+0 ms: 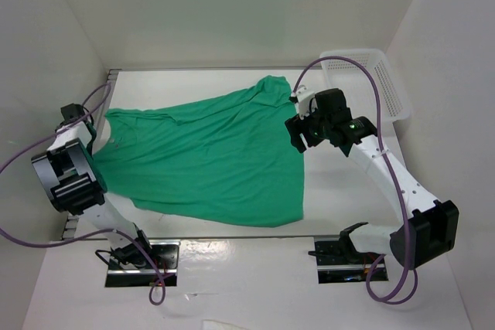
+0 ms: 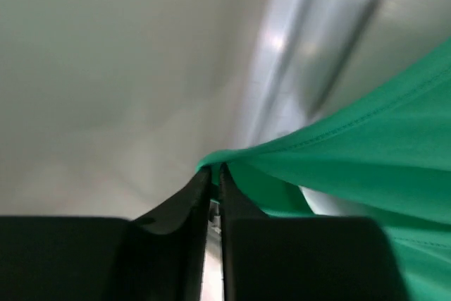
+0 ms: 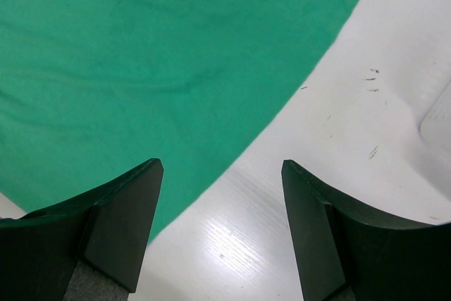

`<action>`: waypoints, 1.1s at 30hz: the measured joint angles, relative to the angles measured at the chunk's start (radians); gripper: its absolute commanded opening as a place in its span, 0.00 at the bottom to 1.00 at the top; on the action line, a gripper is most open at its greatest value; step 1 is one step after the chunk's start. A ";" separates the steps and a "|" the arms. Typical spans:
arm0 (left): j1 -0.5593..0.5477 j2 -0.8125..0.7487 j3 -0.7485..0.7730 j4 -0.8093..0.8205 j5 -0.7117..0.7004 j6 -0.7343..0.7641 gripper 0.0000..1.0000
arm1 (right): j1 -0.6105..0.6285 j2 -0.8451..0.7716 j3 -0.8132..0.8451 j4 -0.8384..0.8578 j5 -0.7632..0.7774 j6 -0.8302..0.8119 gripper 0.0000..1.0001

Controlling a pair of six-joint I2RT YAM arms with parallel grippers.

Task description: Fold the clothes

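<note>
There is one green T-shirt [image 1: 209,160], spread out across the white table [image 1: 340,199], and one white mesh basket [image 1: 383,83] at the far right corner. Of the two pincers, the left gripper [image 2: 215,174] is pinched tight on the shirt's left edge. The right gripper [image 3: 222,206] hangs wide open over its right edge, holding nothing.

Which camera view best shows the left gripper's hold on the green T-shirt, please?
The left wrist view: the left gripper is shut on a bunched edge of the T-shirt. Top external shows the whole shirt but hardly the pinch; right wrist shows only flat fabric and table.
</note>
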 measured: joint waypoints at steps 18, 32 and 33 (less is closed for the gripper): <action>-0.031 -0.276 -0.161 0.012 0.045 0.038 0.60 | 0.016 0.040 -0.001 -0.011 -0.036 -0.042 0.78; -0.031 -0.457 -0.262 -0.016 0.200 0.044 0.64 | 0.317 0.314 0.001 -0.070 0.030 -0.117 0.78; -0.031 -0.470 -0.269 -0.016 0.205 0.045 0.64 | 0.329 0.331 0.001 -0.074 0.036 -0.126 0.78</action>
